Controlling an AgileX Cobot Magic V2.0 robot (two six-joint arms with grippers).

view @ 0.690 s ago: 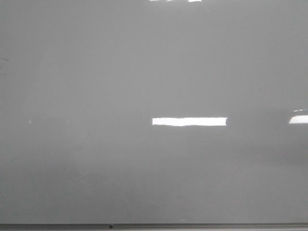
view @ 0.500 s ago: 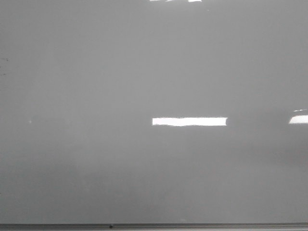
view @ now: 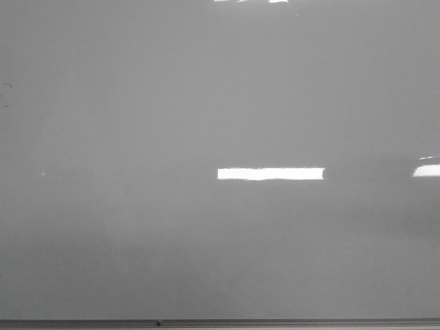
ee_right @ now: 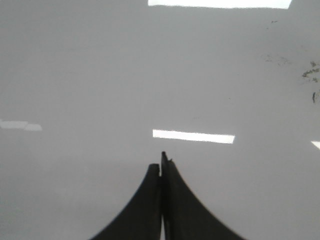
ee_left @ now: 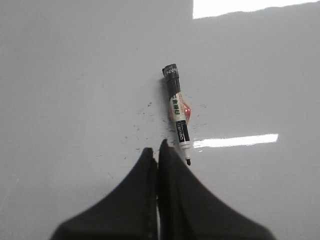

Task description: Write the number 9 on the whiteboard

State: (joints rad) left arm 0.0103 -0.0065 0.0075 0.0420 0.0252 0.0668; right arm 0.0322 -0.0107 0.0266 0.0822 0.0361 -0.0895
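The whiteboard [view: 206,103] fills the front view, glossy grey with bright glare bars; no number 9 shows on it in any view. In the left wrist view a black-and-white marker [ee_left: 178,114] lies flat on the whiteboard [ee_left: 75,75], uncapped, tip toward my fingers. My left gripper [ee_left: 156,150] is shut and empty, its tips just beside the marker's tip end. My right gripper [ee_right: 161,162] is shut and empty over the bare whiteboard [ee_right: 100,75]. Neither gripper shows in the front view.
A thin grey frame edge [view: 275,322] runs along the near side of the board. Small black marker flecks [ee_left: 142,117] dot the surface beside the marker, and more smudges [ee_right: 310,75] sit at the edge of the right wrist view.
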